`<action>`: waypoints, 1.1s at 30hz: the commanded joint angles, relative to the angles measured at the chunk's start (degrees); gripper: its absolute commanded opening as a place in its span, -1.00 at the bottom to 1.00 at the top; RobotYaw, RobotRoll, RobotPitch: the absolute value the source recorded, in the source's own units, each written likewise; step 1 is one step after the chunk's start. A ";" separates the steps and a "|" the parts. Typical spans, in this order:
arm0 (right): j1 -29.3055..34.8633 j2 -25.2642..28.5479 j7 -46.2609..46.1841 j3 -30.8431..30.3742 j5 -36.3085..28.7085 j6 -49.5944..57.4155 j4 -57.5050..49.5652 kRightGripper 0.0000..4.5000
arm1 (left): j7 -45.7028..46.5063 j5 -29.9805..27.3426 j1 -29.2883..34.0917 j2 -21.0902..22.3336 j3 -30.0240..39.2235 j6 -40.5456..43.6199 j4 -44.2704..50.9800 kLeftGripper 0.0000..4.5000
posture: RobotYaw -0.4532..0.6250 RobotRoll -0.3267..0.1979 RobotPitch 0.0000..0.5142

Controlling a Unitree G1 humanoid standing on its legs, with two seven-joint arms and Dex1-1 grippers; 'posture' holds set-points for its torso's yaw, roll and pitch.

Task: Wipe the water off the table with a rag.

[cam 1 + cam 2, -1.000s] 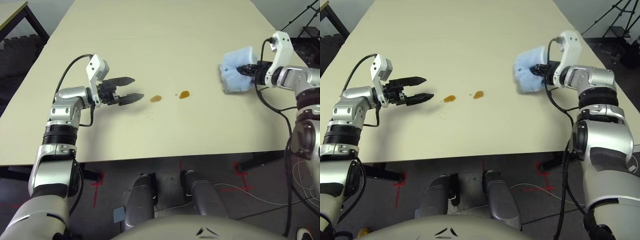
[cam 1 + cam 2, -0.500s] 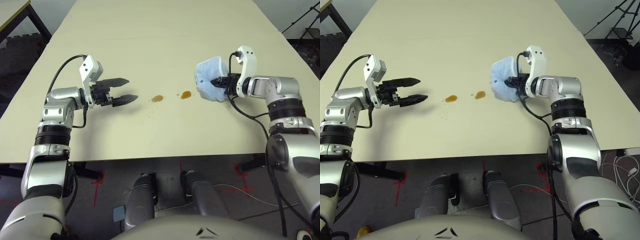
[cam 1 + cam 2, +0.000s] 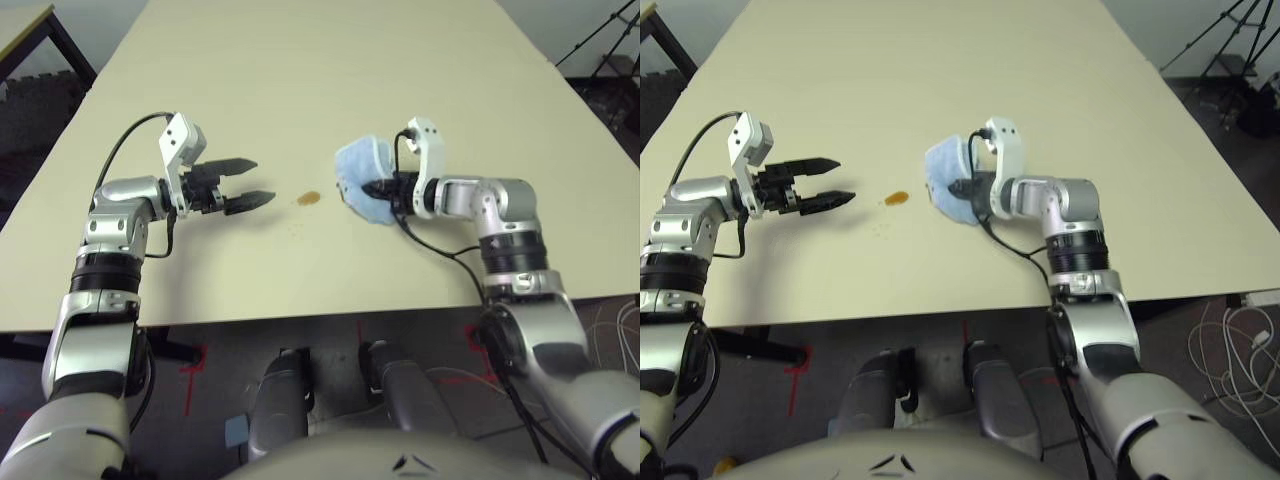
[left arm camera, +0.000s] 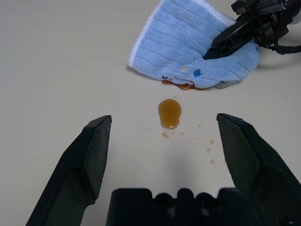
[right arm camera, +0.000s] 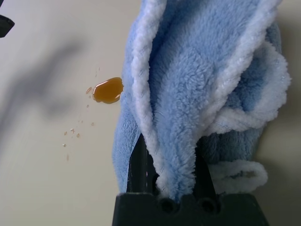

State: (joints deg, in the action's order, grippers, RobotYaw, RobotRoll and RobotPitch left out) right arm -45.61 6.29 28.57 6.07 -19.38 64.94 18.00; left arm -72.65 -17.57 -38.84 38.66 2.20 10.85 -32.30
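Note:
On the pale table [image 3: 300, 60] my right gripper [image 3: 375, 188] is shut on the light blue rag [image 3: 360, 180], which is bunched and rests on the tabletop. One amber drop of water [image 3: 308, 198] lies bare just left of the rag, with tiny specks around it. In the left wrist view a second amber patch [image 4: 181, 85] peeks from under the rag's [image 4: 193, 56] edge. My left gripper [image 3: 262, 180] hovers open, left of the bare drop [image 4: 170, 113] and pointing at it, with nothing between its fingers. The right wrist view has the rag [image 5: 202, 80] draped over both fingers [image 5: 138, 165].
The table runs far back and to both sides. Its front edge lies close below both arms. A second table's corner [image 3: 20, 25] stands at the far left and a tripod [image 3: 1240, 30] at the far right, both off the table.
My right gripper has carried the rag leftwards across the table, from near the right edge onto the right-hand drop. The left arm has barely moved.

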 commanded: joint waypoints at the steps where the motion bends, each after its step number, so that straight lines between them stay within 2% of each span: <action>1: 0.42 1.59 -1.59 -0.60 1.19 -1.55 5.03 -0.98 | 0.25 0.59 0.62 -0.08 -0.11 -0.33 0.49 1.00 | -0.45 0.25 -0.40; 9: -7.44 10.42 -2.78 2.08 3.29 -13.70 20.66 -0.98 | 0.58 0.56 0.75 -0.17 -0.10 -0.46 0.50 1.00 | -0.45 0.25 -0.41; 13: -9.46 11.46 -2.15 1.82 3.25 -15.55 24.26 -0.98 | 0.61 0.57 0.59 -0.30 -0.15 -0.54 0.33 1.00 | -0.46 0.25 -0.42; 27: -4.79 -1.06 -4.37 -0.89 0.03 -3.52 10.03 -0.98 | -0.17 0.60 -0.22 0.31 0.09 -0.91 -1.24 1.00 | -0.46 0.25 -0.41; 33: -4.05 -6.05 -5.79 -2.08 -0.12 -0.81 7.11 -0.98 | -0.01 0.56 -0.36 0.30 0.21 -0.96 -1.38 1.00 | -0.45 0.25 -0.40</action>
State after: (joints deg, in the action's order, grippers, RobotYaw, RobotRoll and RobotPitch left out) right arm -50.99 1.70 23.09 5.62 -18.46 62.01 24.97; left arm -72.19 -17.56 -39.01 38.49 2.20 10.32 -32.69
